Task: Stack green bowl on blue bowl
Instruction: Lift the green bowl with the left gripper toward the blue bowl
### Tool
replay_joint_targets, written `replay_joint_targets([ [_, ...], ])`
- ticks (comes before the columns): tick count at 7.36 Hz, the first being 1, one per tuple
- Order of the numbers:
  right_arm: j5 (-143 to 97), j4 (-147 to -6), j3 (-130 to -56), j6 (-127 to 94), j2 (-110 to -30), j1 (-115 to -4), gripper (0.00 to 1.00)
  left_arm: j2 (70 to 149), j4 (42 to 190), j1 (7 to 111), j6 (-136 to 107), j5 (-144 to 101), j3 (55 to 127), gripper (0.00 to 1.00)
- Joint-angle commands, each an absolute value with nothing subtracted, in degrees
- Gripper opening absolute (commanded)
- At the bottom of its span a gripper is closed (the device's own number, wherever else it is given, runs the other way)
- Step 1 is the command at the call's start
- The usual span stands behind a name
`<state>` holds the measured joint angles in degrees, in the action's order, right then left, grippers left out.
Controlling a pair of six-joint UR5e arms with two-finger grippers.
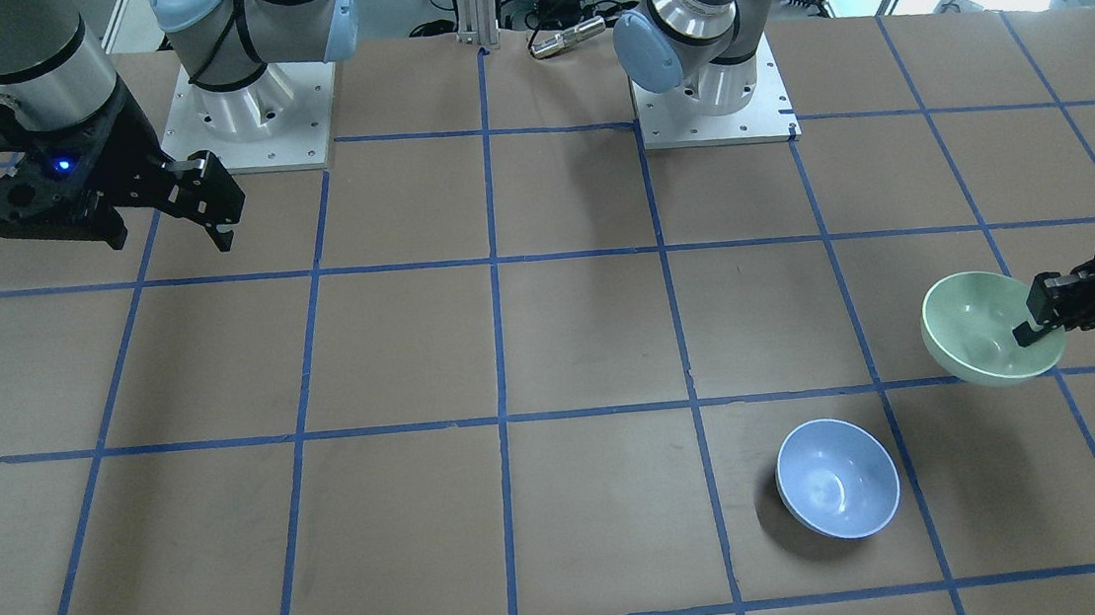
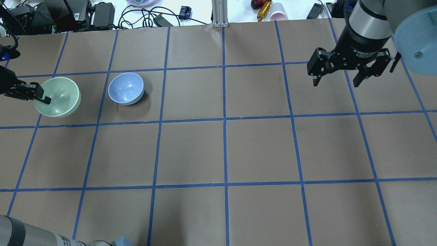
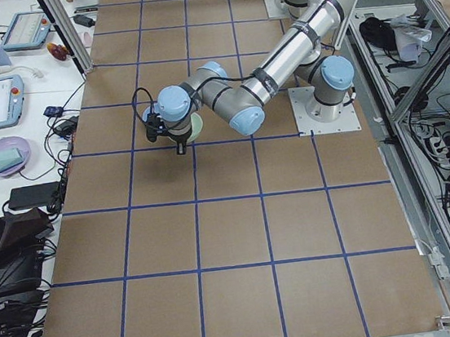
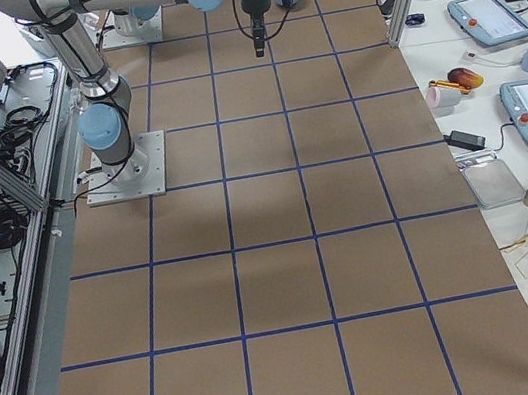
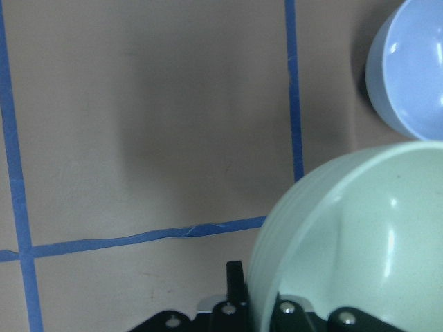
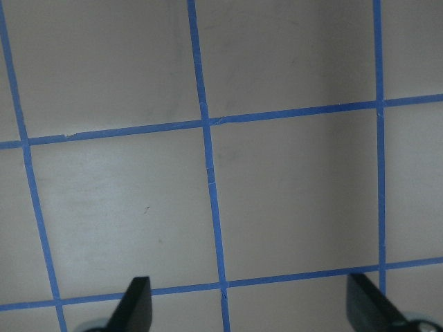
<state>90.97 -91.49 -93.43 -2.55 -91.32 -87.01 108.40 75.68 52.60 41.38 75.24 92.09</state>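
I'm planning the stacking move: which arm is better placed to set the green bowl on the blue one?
Left. The left fingers clamp the green bowl by its rim, close beside the blue bowl. The right fingers hang open and empty, far across the table.

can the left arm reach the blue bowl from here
Probably yes: the left gripper grips the green bowl by its rim, the blue bowl sits close by, and nothing stands between them.
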Motion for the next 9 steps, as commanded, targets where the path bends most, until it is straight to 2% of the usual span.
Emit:
replay_joint_targets([
  [1, 90.97, -91.49, -93.43, -2.55, -91.32, -87.01, 1.00, 109.59, 76.47, 55.45, 35.02, 74.00, 90.79, 0.05],
  [5, 90.97, -91.49, -93.43, -2.55, -91.32, -87.01, 1.00, 112.75, 70.87, 63.53, 21.12, 72.69, 90.00, 0.04],
  [9, 90.97, -91.49, -93.43, -2.55, -91.32, -87.01, 1.00, 117.41, 68.20, 64.95, 16.19, 69.03, 88.34, 0.04],
])
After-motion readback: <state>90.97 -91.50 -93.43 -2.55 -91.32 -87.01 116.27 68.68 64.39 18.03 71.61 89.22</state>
